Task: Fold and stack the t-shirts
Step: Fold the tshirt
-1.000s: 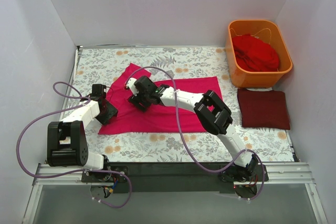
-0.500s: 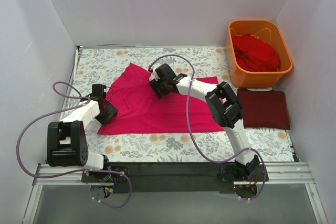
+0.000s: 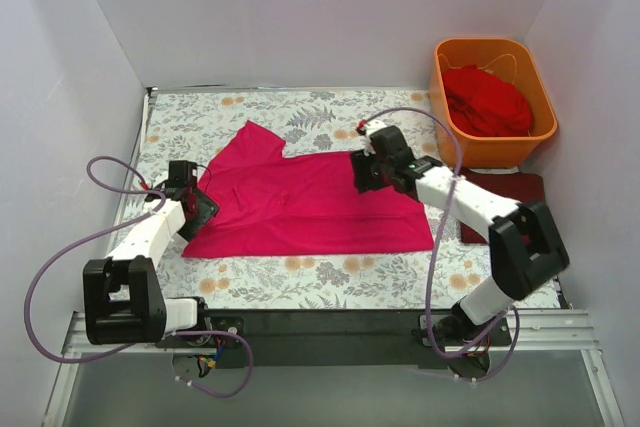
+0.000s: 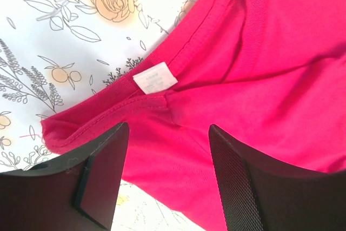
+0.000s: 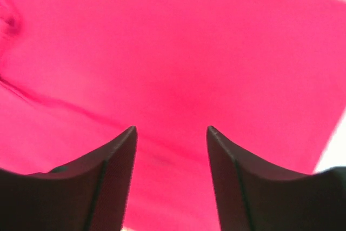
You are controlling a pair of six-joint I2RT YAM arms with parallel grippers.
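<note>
A bright magenta-pink t-shirt (image 3: 300,205) lies folded lengthwise on the floral cloth. Its collar with a white label (image 4: 155,78) shows in the left wrist view. My left gripper (image 3: 203,211) sits at the shirt's left edge; its jaws (image 4: 167,133) stand open over the fabric and hold nothing. Over the shirt's upper right part, my right gripper (image 3: 363,175) is open too, with only pink fabric (image 5: 178,52) under its tips (image 5: 171,131). A folded dark maroon t-shirt (image 3: 520,190) lies at the right, partly behind the right arm. A scarlet t-shirt (image 3: 487,99) is bunched in the tub.
An orange plastic tub (image 3: 447,137) stands at the back right corner. The grey floral-print cloth (image 3: 300,112) covers the table. White walls close in the left, back and right sides. Purple cables loop over both arms.
My right gripper has swept from the shirt's left-centre to its upper right, and the shirt now lies flatter. The left jaws have opened wider at the collar edge.
</note>
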